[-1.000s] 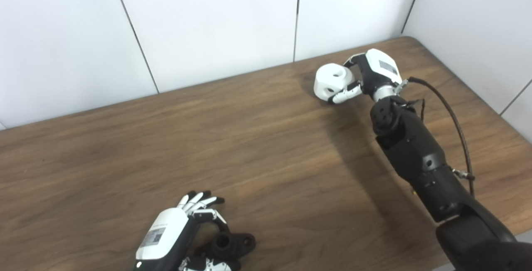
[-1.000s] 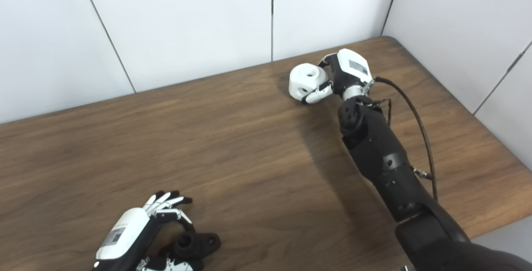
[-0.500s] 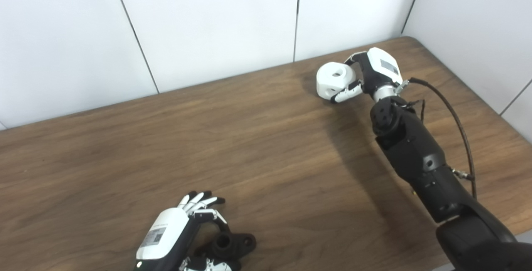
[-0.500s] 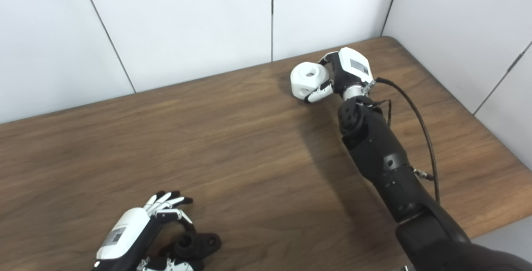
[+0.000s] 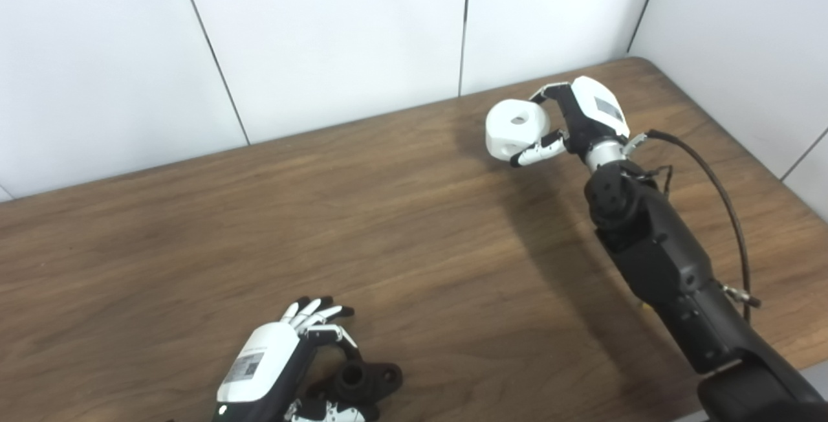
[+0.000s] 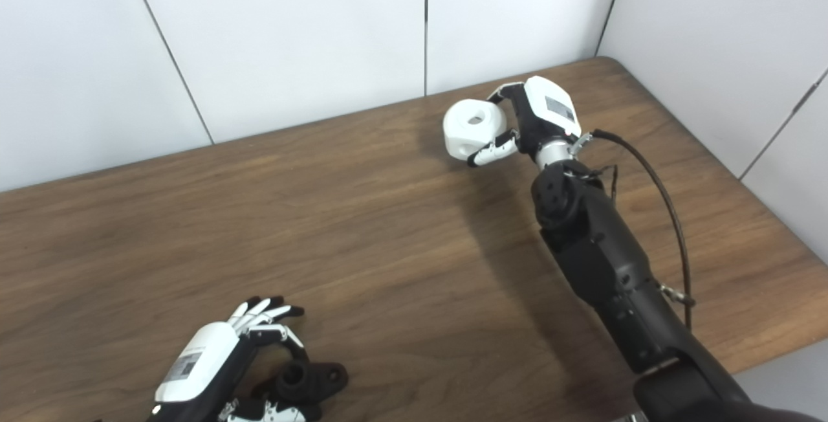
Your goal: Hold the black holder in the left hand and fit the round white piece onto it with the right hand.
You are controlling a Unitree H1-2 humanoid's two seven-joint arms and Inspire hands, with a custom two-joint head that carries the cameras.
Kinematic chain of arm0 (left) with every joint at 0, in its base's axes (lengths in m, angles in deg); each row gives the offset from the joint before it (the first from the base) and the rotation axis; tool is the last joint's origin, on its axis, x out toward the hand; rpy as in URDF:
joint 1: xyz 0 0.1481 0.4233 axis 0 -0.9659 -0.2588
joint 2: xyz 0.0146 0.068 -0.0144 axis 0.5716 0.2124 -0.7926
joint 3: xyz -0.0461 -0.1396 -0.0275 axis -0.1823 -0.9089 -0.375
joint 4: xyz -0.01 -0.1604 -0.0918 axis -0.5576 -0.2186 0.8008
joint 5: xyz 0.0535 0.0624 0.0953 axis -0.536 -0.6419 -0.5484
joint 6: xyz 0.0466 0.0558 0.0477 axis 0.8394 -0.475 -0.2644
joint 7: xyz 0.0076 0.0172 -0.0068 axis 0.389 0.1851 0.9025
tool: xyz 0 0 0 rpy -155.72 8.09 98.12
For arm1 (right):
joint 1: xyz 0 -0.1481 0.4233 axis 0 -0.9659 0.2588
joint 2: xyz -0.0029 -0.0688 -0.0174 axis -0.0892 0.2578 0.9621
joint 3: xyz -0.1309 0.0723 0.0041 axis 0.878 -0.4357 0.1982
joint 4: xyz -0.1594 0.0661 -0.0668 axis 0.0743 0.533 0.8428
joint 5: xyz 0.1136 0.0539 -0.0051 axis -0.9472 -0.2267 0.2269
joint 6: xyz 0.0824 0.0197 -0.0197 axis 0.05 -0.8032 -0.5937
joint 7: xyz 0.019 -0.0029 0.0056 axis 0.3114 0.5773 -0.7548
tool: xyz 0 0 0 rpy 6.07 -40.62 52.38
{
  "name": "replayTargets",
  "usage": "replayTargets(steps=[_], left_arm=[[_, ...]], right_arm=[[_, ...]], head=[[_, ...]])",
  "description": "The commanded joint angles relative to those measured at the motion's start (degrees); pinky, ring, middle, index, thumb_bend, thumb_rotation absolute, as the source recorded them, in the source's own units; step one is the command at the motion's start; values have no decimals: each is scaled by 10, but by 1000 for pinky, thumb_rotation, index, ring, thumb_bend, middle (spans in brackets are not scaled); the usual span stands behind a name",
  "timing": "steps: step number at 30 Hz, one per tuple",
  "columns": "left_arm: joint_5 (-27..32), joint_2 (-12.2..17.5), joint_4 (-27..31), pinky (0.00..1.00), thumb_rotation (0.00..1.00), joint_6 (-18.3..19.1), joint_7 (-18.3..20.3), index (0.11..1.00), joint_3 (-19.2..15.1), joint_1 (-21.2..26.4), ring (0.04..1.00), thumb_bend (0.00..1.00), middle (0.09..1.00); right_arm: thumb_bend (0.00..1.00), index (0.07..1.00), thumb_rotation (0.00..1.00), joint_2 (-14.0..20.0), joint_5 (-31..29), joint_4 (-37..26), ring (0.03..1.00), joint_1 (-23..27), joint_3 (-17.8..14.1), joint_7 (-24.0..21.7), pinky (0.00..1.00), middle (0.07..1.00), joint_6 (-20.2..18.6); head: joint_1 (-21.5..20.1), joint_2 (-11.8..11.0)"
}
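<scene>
Between the fingers of my right hand (image 5: 572, 125) sits the round white piece (image 5: 515, 129), gripped and off the table (image 5: 414, 228), its hole facing up. Well apart from it, my left hand (image 5: 278, 370) curls round the black holder (image 5: 362, 380) lying at the near edge; I cannot tell whether that grip is firm. Next I judge: carry the piece across and line hole with holder.

Brown wood-grain table (image 5: 401, 228); black holder (image 5: 362, 380) resting on near edge.
</scene>
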Motion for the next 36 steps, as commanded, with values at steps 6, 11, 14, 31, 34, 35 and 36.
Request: replayTargets(steps=[6, 11, 14, 31, 34, 35, 36], left_arm=[[-10, -9, -13, 981, 49, 24, 47, 488, 25, -9, 940, 513, 856], [-21, -20, -15, 974, 49, 27, 41, 488, 32, -7, 937, 513, 854], [-28, -28, -17, 969, 49, 29, 40, 487, 37, -4, 933, 513, 853], [-58, -53, -17, 965, 48, 61, 51, 488, 53, 12, 934, 512, 854], [-58, -55, -16, 964, 48, 62, 57, 488, 52, 14, 933, 512, 854], [-59, -55, -16, 964, 48, 63, 59, 488, 52, 16, 934, 512, 855], [-59, -55, -16, 964, 48, 62, 61, 489, 52, 17, 934, 512, 855]], right_arm=[[522, 485, 140, 2, -1, -142, 853, -26, -18, -40, 849, 789, -1], [523, 484, 139, -13, 3, -233, 837, -57, -26, -101, 796, 773, -2], [522, 484, 138, -22, 7, -285, 837, -76, -31, -148, 801, 772, -2], [525, 482, 149, -190, 91, -489, 835, -111, -109, -554, 845, 757, -2], [524, 482, 147, -211, 96, -505, 838, -124, -109, -576, 854, 760, -2], [524, 482, 148, -214, 98, -507, 839, -130, -106, -579, 852, 761, -2], [523, 482, 149, -216, 97, -509, 841, -135, -102, -579, 847, 762, -2]], head=[[36, 9], [66, 17], [90, 25], [119, 53], [117, 57], [117, 59], [116, 61]])
